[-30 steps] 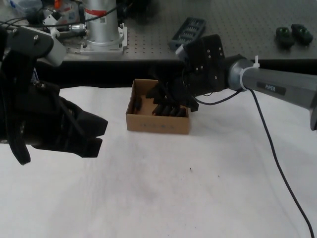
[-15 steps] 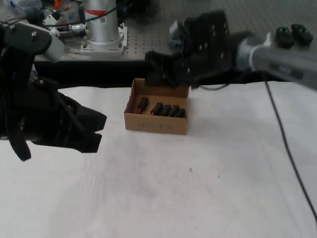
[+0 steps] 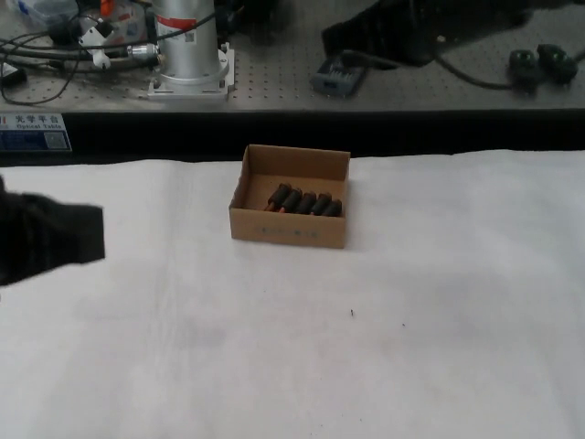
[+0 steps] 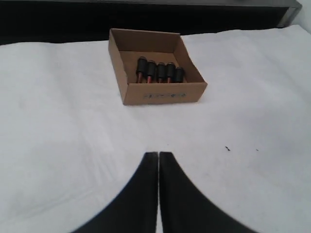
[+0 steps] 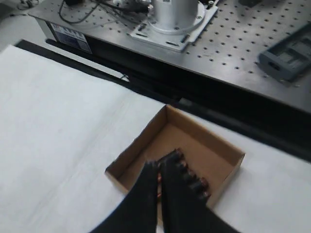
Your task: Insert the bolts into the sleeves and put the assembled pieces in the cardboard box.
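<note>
Status at time of observation:

1. The cardboard box [image 3: 288,229] stands open-topped on the white cloth [image 3: 366,347] that covers the counter, toward its far edge.
2. Five assembled pieces [image 3: 304,202] lie inside the box, side by side in one row and touching one another, along the box's near wall. In the left wrist view the row [image 4: 158,72] shows dark caps with reddish shafts below them. No piece lies on the cloth outside the box.
3. The left gripper [image 4: 158,155] is raised well above the cloth, near side of the box [image 4: 165,94] and well apart from it. Its fingers are pressed together with nothing between them. In the high view the left arm appears as a dark shape [image 3: 50,240] at the left edge.
4. The right gripper [image 5: 159,167] is raised above the box [image 5: 204,138], with the row of pieces [image 5: 194,180] below it. Its fingers are likewise closed on nothing.
5. Behind the cloth runs a perforated metal plate [image 3: 274,87] carrying a metal post [image 3: 187,37] on a base and a black slotted tray [image 3: 340,71].
</note>
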Motion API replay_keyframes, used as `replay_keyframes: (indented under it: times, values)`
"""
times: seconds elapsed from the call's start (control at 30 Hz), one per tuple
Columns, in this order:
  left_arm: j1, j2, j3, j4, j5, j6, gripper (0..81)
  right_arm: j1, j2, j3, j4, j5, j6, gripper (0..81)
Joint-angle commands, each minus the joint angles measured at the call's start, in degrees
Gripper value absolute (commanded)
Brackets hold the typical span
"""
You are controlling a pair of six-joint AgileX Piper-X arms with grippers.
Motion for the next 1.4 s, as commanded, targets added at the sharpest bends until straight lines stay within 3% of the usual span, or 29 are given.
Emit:
replay_keyframes:
  times: [0.0, 0.23, 0.43, 0.67, 1.0, 1.1, 1.37]
  values:
    - [1.8, -6.4, 6.0, -8.5, -4.4, -4.0, 0.6, 0.2, -4.8, 5.0, -4.0, 1.7, -0.9, 2.8]
    - [1.9, -14.1, 12.4, -11.2, -13.6, -3.2, 0.6, 0.6, -22.8, 26.6, -15.7, 7.4, -2.7, 2.8]
    - [1.9, -18.3, 15.7, -11.1, -13.7, -2.4, 0.6, 0.8, -38.2, 40.7, -19.7, 7.4, -6.1, 2.8]
    - [1.9, -18.6, 16.4, -9.9, -13.7, -2.4, 0.6, 0.8, -51.1, 48.8, -19.7, 7.4, -6.1, 2.8]
    - [1.9, -18.6, 16.4, -9.9, -13.7, -2.4, 0.6, 0.6, -57.4, 55.3, -19.0, 7.4, -5.6, 2.8]
    - [1.9, -18.6, 16.4, -9.9, -13.7, -2.4, 0.6, -2.1, -62.0, 59.5, -19.0, 7.4, -8.6, 2.8]
    - [1.9, -18.6, 16.4, -9.9, -13.7, -2.4, 0.6, -15.0, -78.6, 78.0, -18.8, 7.4, -8.3, 2.8]
